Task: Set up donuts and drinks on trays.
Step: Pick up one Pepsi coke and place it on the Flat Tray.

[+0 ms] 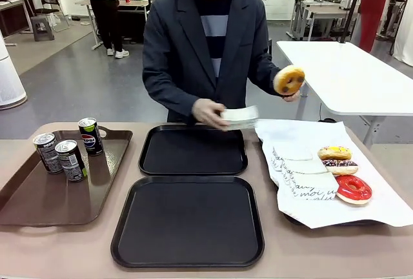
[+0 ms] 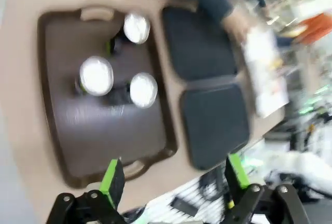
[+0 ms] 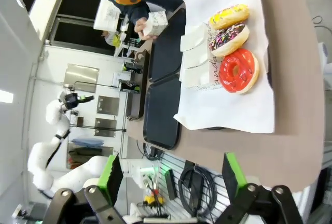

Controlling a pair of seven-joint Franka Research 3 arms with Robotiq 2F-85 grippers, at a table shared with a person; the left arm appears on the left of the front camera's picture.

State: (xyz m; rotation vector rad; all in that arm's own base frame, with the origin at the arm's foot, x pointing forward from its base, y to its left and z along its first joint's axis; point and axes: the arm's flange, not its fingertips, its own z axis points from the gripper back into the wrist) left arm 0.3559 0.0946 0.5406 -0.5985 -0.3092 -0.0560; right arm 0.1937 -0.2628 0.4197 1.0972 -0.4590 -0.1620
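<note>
Brown tray (image 2: 104, 136), cans (image 2: 96, 74) blurred from left wrist; sleeves (image 1: 303, 177) beside donuts (image 1: 341, 166); left jaws, right jaws wide apart, empty.

Matt black trays (image 1: 187, 222), seemingly plastic; glossy glazed donuts (image 1: 353, 189).

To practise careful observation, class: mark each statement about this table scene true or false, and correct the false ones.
1. Three slim dark soda cans stand on the long brown plastic tray. True.
2. Both black square plastic trays hold donuts. False: both are bare.
3. The person's hand holds a golden ring donut in the air. True.
4. The red-glazed ring donut lies on the brown tray. False: it lies on the white paper sheet.
5. The left gripper is shut. False: its jaws stand open.
</note>
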